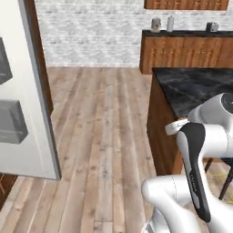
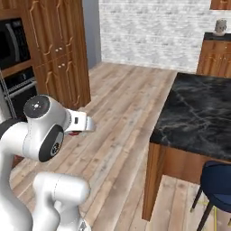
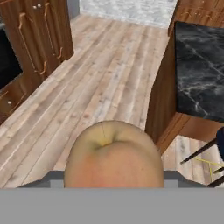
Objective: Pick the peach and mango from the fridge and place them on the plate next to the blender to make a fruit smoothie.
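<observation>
The peach point(image 3: 113, 154) is carried high over the wooden floor point(image 3: 100, 78), well apart from the marble desk point(image 3: 199, 65), so a slip could be caused by any jolt of the base or swing of the arm, and the fruit would be dropped, bruised and likely rolled out of reach. The fingers point(image 3: 113, 177) are set partly closed around the peach, which is held between them with its dimpled, yellowish top facing the hand camera. A reddish patch at the hand is glimpsed in the right base view.
</observation>
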Motion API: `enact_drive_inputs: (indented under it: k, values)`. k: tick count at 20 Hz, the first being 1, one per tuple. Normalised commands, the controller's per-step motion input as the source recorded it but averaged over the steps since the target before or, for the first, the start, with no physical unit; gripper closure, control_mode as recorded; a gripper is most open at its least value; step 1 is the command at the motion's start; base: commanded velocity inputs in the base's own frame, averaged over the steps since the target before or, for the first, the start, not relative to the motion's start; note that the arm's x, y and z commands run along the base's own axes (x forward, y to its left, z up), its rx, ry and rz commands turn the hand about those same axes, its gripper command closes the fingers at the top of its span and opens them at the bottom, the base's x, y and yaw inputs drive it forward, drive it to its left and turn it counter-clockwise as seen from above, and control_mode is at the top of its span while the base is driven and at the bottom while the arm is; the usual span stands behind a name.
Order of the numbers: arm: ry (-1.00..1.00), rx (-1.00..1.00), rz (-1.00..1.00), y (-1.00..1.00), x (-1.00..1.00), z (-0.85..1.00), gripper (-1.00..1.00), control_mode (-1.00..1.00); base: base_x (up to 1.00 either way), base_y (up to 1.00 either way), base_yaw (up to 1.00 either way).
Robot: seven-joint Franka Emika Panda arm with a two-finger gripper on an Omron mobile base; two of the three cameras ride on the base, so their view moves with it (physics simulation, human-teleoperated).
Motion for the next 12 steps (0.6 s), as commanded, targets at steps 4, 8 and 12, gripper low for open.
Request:
enact_drive_inputs:
  k: [4,8,12]
  values:
    - [0.0,0.0,0.0,0.0,0.0,0.0,1.0,1.0,-0.06,0.0,-0.9]
    - [0.0,0.0,0.0,0.0,0.0,0.0,1.0,1.0,-0.01,-0.06,-0.88]
    - [0.0,0.0,0.0,0.0,0.0,0.0,1.0,1.0,0.0,-0.18,-0.86]
